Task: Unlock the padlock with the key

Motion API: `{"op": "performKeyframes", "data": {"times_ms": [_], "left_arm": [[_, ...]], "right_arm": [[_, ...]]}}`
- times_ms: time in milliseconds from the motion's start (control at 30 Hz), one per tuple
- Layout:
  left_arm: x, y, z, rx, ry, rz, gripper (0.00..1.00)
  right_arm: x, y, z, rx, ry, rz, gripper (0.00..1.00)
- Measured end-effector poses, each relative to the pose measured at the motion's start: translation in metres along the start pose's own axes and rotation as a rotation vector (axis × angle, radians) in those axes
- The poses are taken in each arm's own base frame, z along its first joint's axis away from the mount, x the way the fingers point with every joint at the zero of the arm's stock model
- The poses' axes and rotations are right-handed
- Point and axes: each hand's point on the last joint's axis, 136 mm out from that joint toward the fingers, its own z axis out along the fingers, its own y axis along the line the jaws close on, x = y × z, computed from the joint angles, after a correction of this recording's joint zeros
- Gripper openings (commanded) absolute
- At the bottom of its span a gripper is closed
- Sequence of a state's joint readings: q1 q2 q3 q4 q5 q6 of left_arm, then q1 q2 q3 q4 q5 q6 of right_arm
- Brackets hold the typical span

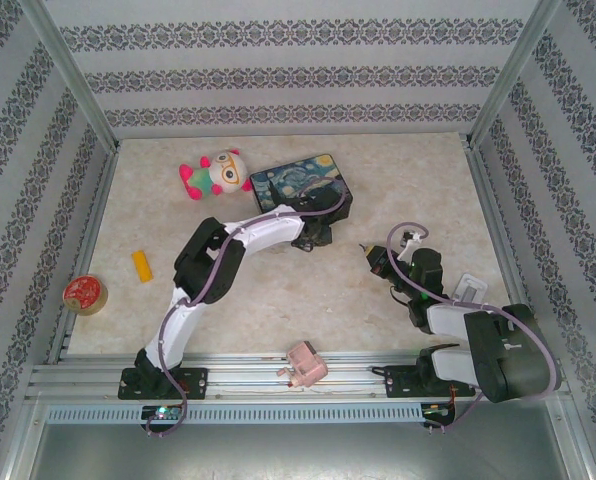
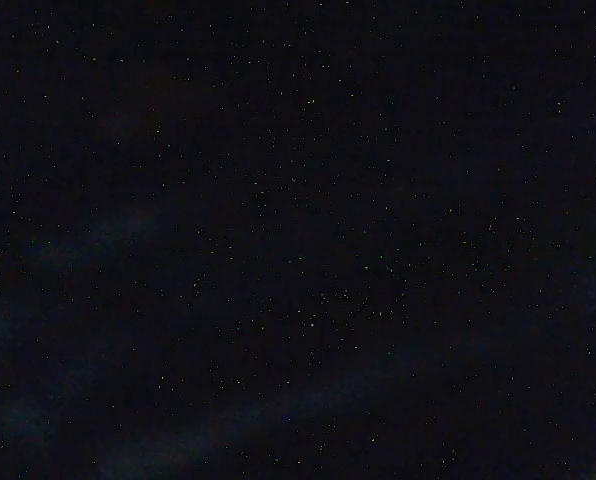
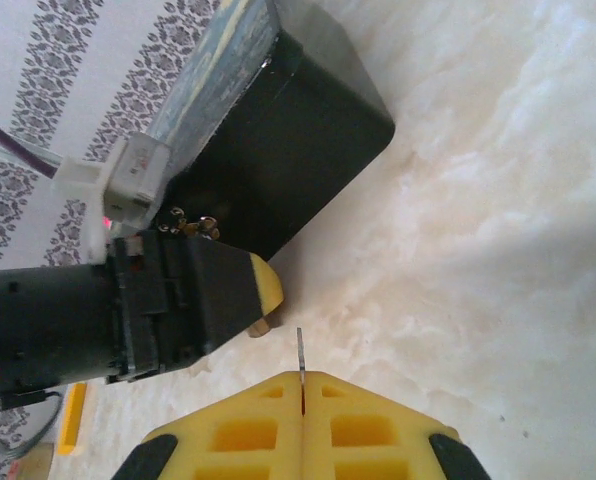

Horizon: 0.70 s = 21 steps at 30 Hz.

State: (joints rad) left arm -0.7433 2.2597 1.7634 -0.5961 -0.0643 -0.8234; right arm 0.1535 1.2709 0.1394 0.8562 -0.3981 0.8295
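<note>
Looking down from the top external camera, we see the left gripper (image 1: 314,238) lowered to the table (image 1: 278,300), just on the near side of the painted tin box (image 1: 303,183). The right gripper (image 1: 371,258) is a little to its right, pointing toward it, and the two are apart. From here we cannot tell how the left gripper's jaws stand, nor can we pick out the padlock. Well to the left of the left gripper lie a yellow block (image 1: 141,265) and a tape roll (image 1: 85,294). A plush toy (image 1: 216,173) sits beyond it, left of the tin box, and a pink object (image 1: 305,363) rests by the rail near the arm bases. From the left wrist the picture is too dark for us to make anything out. From the right wrist we find the right gripper (image 3: 303,380) clenched, its yellow fingers (image 3: 378,425) pressed together on the key (image 3: 300,350), whose thin blade sticks out of the seam ahead of the tips. Just ahead and to the left of that blade is the left gripper (image 3: 261,298), its yellow fingertip low beside the tin box's black side (image 3: 298,140). A small brass-coloured bit under that fingertip looks to us like the padlock (image 3: 261,327), near the key's tip but apart from it. Whether the left gripper grasps it we cannot tell.
</note>
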Motion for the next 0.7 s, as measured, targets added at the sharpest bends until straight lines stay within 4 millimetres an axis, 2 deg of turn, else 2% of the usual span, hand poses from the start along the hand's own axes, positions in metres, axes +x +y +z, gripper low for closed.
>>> {"op": "performKeyframes", "data": {"times_ms": [267,467,700], "left_arm": [[0.015,-0.012,-0.010,0.116,0.053,-0.140,0.17],[0.012,-0.022,-0.011,0.188,0.036,-0.240,0.17],[0.006,-0.043,-0.016,0.288,0.052,-0.345,0.17]], "right_arm": [[0.016,0.008,0.003,-0.018,0.037,-0.043,0.00],[0.033,0.014,0.008,-0.027,0.065,-0.074,0.00],[0.038,0.010,0.013,-0.017,0.063,-0.089,0.00]]}}
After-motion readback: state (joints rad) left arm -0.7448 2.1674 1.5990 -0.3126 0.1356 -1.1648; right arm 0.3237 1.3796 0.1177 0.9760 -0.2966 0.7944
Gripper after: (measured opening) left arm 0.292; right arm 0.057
